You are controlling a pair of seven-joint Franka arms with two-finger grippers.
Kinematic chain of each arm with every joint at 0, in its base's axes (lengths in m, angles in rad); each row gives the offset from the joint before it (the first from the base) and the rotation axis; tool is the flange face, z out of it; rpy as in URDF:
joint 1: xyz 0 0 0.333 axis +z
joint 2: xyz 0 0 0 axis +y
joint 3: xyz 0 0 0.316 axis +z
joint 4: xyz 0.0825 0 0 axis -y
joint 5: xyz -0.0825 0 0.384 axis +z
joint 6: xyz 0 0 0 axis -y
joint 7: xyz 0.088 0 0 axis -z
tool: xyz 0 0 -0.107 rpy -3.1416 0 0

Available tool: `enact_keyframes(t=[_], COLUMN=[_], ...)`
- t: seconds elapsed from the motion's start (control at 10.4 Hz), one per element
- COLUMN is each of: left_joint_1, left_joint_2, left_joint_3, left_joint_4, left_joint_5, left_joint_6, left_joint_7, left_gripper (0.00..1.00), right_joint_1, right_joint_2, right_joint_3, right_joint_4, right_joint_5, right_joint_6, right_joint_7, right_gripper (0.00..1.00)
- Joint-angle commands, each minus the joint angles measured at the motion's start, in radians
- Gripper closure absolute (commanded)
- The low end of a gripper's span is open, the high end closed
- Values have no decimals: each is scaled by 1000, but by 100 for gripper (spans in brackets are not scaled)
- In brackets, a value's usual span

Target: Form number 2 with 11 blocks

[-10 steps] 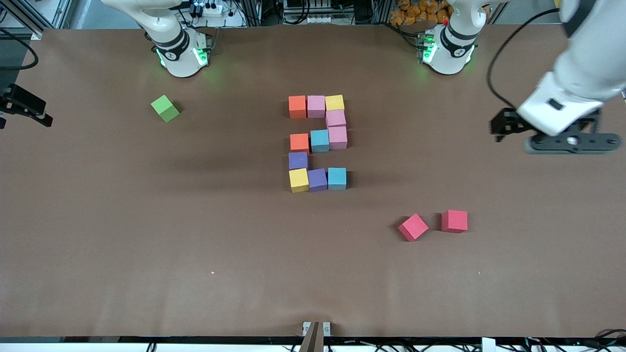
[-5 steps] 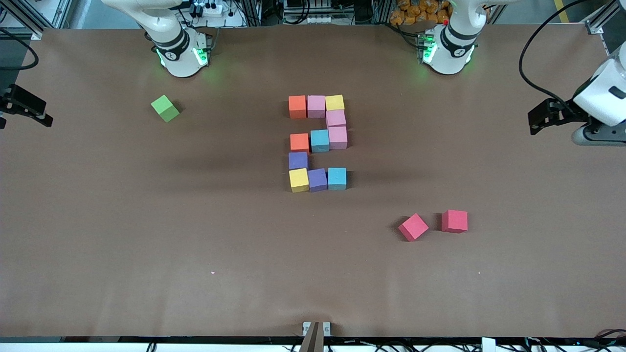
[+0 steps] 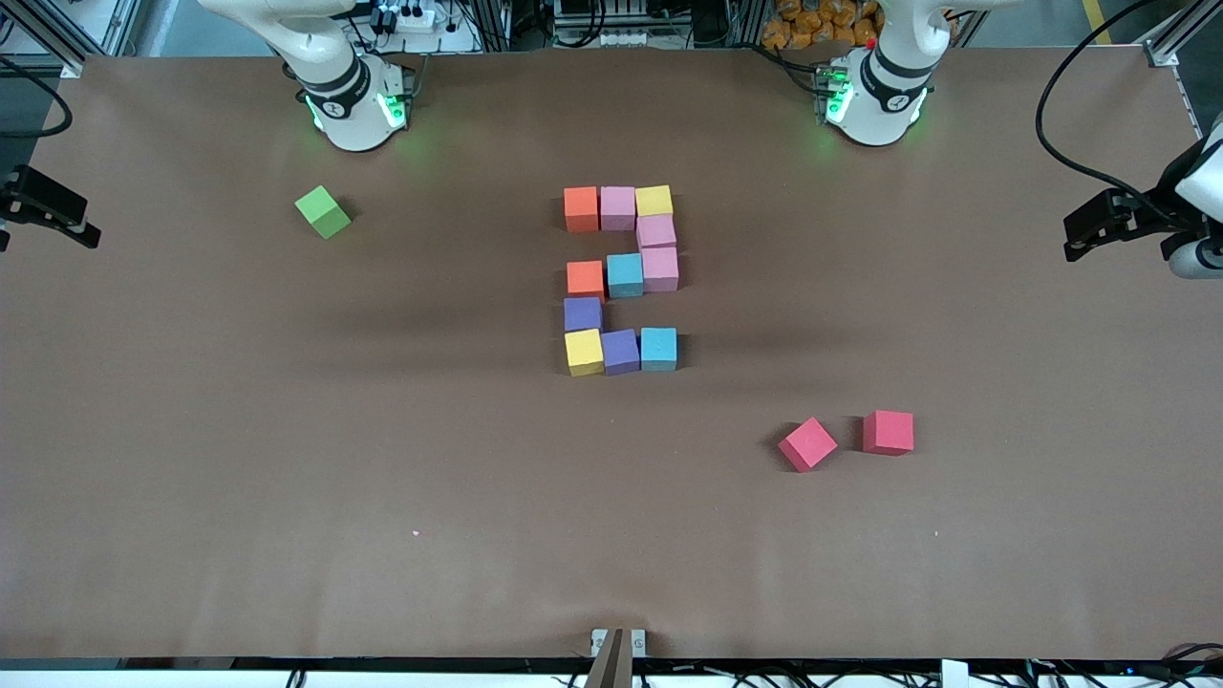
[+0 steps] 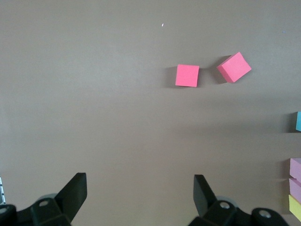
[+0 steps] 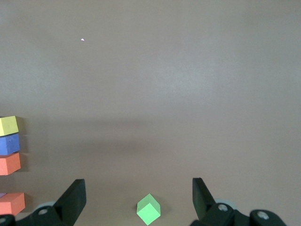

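Currently my left end effector (image 4: 140, 197) hangs wide open and empty over the table (image 3: 287, 459) at the left arm's end; my right end effector (image 5: 139, 200) is likewise spread wide and empty, over the right arm's end near the green cube (image 3: 323, 211), and its arm waits.

Blocks (image 3: 621, 277): eleven cubes lie mid-table as a figure 2. Farthest row from the front camera: orange (image 3: 580, 208), pink (image 3: 618, 207), yellow (image 3: 654, 201). One pink (image 3: 656, 231) links down to the middle row of orange (image 3: 585, 279), blue (image 3: 625, 274), pink (image 3: 660, 268). One purple (image 3: 582, 313) links to the nearest row of yellow (image 3: 584, 352), purple (image 3: 620, 351), blue (image 3: 658, 348).

Spares: two red cubes (image 3: 846, 437) lie nearer the camera, toward the left arm's end, well apart from the figure.

Judgement: the figure reads as complete. Risks from here:
- A low sweep of either arm across mid-table could strike the light foam cubes and break a row.
- The middle orange sits slightly apart from its blue neighbour; trying to close that gap could skew the touching cubes.
- Taking up a red or green cube would add a stray to the figure.
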Motion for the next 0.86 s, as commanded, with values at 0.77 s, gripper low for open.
enact_keyframes(t=[0.77], left_joint_1=[-15], left_joint_2=[-21], left_joint_3=[-27], left_joint_4=[-9], left_joint_5=[-88], left_joint_6=[-1], left_joint_7=[-74], left_gripper=[0], right_joint_1=[-19], right_joint_2=[10], right_joint_3=[10], right_joint_4=[15], right_joint_5=[0], right_joint_6=[-13], right_joint_7=[-11], right_gripper=[0])
